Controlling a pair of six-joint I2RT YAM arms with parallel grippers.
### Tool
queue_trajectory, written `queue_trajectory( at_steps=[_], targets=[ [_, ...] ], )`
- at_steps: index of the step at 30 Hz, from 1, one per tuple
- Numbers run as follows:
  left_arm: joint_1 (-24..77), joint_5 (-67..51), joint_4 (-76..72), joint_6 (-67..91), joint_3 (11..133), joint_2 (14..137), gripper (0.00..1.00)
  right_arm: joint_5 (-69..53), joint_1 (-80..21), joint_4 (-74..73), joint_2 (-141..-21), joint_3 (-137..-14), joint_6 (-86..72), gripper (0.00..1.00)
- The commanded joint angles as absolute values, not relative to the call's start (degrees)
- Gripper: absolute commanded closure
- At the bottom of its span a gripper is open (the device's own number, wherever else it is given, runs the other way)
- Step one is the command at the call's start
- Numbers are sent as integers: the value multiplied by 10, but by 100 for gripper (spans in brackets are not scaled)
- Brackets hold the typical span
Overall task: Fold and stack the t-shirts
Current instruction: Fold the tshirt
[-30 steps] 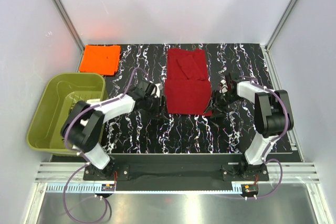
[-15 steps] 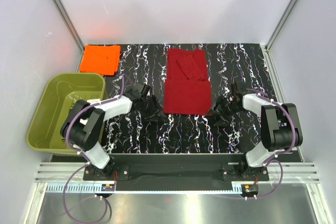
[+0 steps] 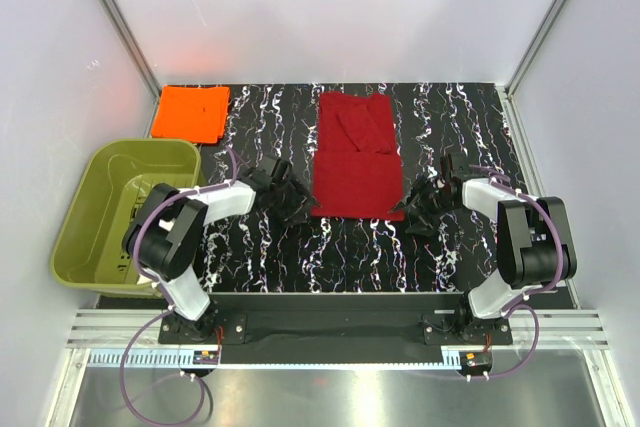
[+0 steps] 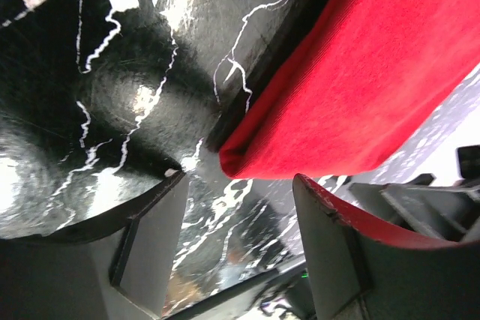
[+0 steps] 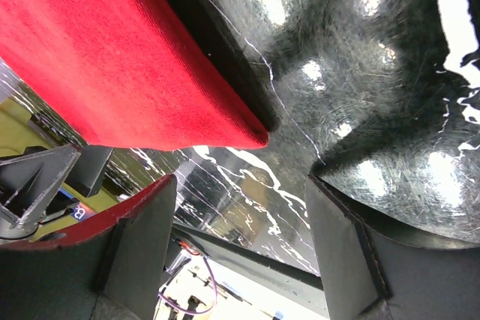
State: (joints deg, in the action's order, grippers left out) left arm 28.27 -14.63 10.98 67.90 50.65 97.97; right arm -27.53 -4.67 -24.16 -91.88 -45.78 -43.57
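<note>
The crimson t-shirt (image 3: 355, 157) lay as a long strip mid-worktop (image 3: 350, 247), with the orange t-shirt (image 3: 190, 113) folded at the far-left corner. The left gripper (image 3: 298, 210) and right gripper (image 3: 407, 210) flanked its near corners, jaws parted and empty. Each should probably pinch every layer at its corner, then lift evenly

I count 2 tees from here: 1 crimson red t-shirt (image 3: 353, 157), 1 orange t-shirt (image 3: 190, 113). 1 olive-green tub (image 3: 90, 207). 1 counter (image 3: 460, 117), black w/ white veining. 2 arms, the left arm (image 3: 220, 197) & right arm (image 3: 530, 237), 1 claw ea.: left claw (image 4: 238, 185), right claw (image 5: 240, 181). 2 fingers (image 4: 150, 237) per claw on my wrist cams, so 4 total.
</note>
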Motion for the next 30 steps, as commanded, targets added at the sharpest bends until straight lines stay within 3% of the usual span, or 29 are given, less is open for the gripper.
queue_trajectory(
  at_steps=[1, 9, 12, 15, 23, 30],
  targets=[
    [284, -108, 105, 715, 478, 1010, 36, -268, -47, -225, -920, -452, -436, 24],
    [284, -129, 94, 739, 478, 1048, 48, -258, -47, -224, -920, -442, -446, 23],
    [281, -127, 94, 737, 478, 1054, 59, -258, -47, -212, -926, -435, -459, 16],
    [279, -126, 94, 728, 477, 1060, 69, -256, -47, -200, -944, -430, -467, 16],
    [272, -131, 89, 712, 471, 1064, 87, -230, -47, -134, -974, -407, -504, 38],
    [271, -140, 76, 711, 468, 1060, 94, -180, -47, -136, -941, -397, -533, 39]
  ],
)
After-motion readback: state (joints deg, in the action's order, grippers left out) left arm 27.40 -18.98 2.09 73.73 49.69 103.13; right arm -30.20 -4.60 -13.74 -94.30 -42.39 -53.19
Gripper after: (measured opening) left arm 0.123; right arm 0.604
